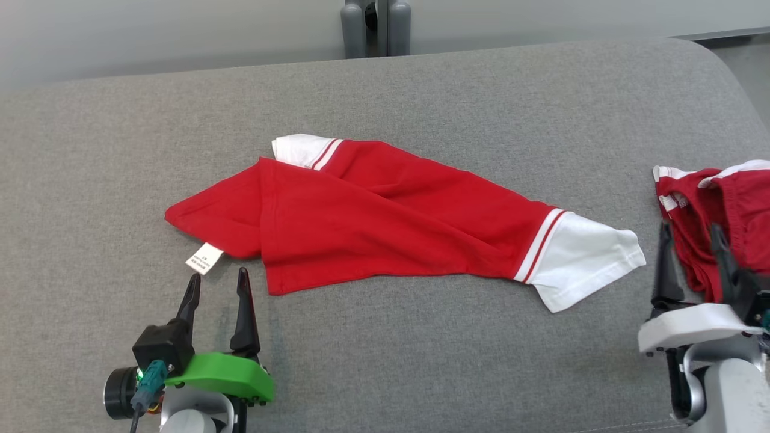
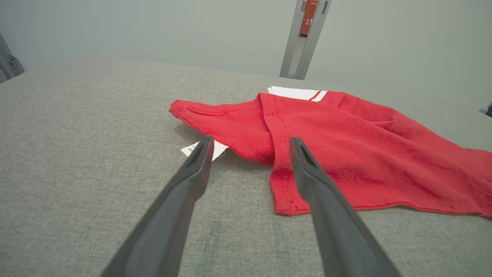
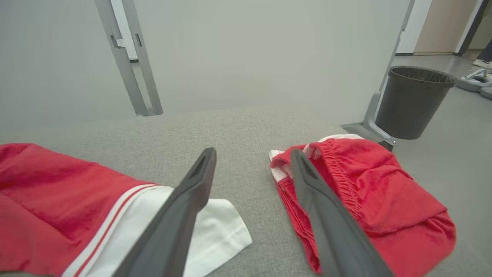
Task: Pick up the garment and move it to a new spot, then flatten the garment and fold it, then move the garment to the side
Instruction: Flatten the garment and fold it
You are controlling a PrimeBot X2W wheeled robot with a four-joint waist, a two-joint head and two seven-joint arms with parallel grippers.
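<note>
A red garment (image 1: 385,222) with white sleeve cuffs lies rumpled and partly doubled over in the middle of the grey table (image 1: 421,90); it also shows in the wrist views (image 2: 346,146) (image 3: 57,200). Its white label (image 1: 204,258) sticks out at the near left corner. My left gripper (image 1: 219,275) stands open just short of that label, holding nothing, with its tips close to the hem (image 2: 250,141). My right gripper (image 1: 690,228) is open at the table's right side, empty (image 3: 253,152). It sits between the garment's white sleeve and a bunched pair of red shorts (image 1: 722,198).
The red shorts (image 3: 369,192) lie near the table's right edge, and one right finger overlaps their waistband edge. Beyond that edge a dark bin (image 3: 417,102) stands on the floor. A grey post (image 1: 376,27) rises behind the table's far edge.
</note>
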